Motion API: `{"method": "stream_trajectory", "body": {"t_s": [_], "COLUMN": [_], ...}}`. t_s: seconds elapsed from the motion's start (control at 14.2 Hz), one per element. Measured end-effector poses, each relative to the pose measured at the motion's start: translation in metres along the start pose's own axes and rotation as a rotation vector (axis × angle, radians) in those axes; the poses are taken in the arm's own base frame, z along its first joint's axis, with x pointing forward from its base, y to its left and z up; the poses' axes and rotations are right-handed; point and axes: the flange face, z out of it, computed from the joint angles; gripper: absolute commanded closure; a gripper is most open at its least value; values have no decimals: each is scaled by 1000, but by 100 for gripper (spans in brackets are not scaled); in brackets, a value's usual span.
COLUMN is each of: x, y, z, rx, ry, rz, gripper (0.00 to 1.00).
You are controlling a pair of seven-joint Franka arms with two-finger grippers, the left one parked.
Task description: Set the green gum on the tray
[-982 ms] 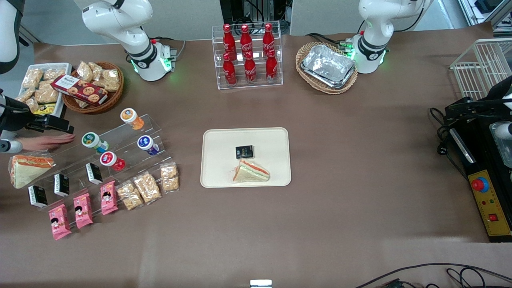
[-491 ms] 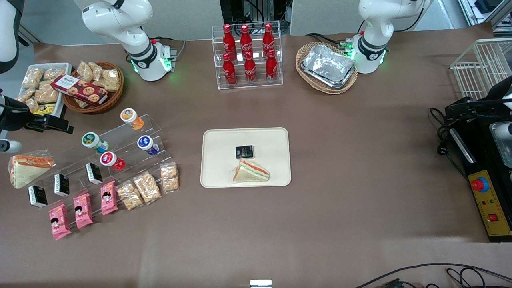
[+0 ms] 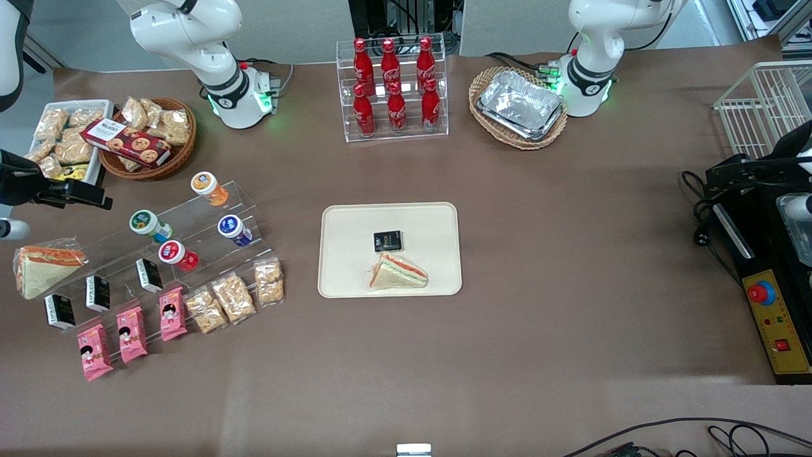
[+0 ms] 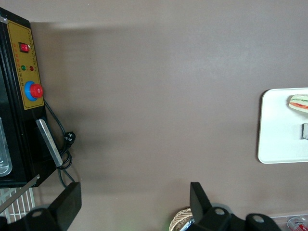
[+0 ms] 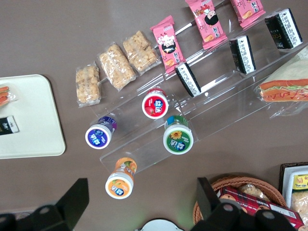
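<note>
The green gum (image 3: 147, 223), a small bottle with a white-rimmed green lid, lies on a clear stepped stand (image 3: 190, 219); it also shows in the right wrist view (image 5: 178, 138). The beige tray (image 3: 355, 222) lies mid-table and holds a wrapped sandwich (image 3: 398, 273) and a black packet (image 3: 387, 241); its corner shows in the right wrist view (image 5: 33, 130). My gripper (image 3: 89, 193) hangs above the table toward the working arm's end, apart from the gum and slightly farther from the front camera. In the right wrist view the gripper (image 5: 142, 202) is open and empty.
Orange-lidded (image 3: 207, 186), blue-lidded (image 3: 233, 228) and red-lidded (image 3: 176, 254) bottles share the stand with black packets and snack bars. A wrapped sandwich (image 3: 41, 270) lies beside it. A wicker snack basket (image 3: 147, 136), a cola rack (image 3: 392, 89) and a foil-tray basket (image 3: 520, 106) stand farther away.
A person's hand that reached beside the stand has withdrawn out of view. My gripper has barely moved. The gum has not moved.
</note>
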Motion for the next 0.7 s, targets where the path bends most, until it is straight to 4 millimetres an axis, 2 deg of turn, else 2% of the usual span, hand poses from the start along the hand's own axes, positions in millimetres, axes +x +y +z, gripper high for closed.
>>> {"method": "stream_trajectory", "body": {"t_s": [0.42, 0.56, 0.7], "x": [-21, -29, -37], "y": [5, 9, 16], "z": [-23, -21, -9], "rx": [23, 32, 26], "ry": [37, 56, 85], "rz": [-6, -7, -8], "gripper": [0, 0, 0]}}
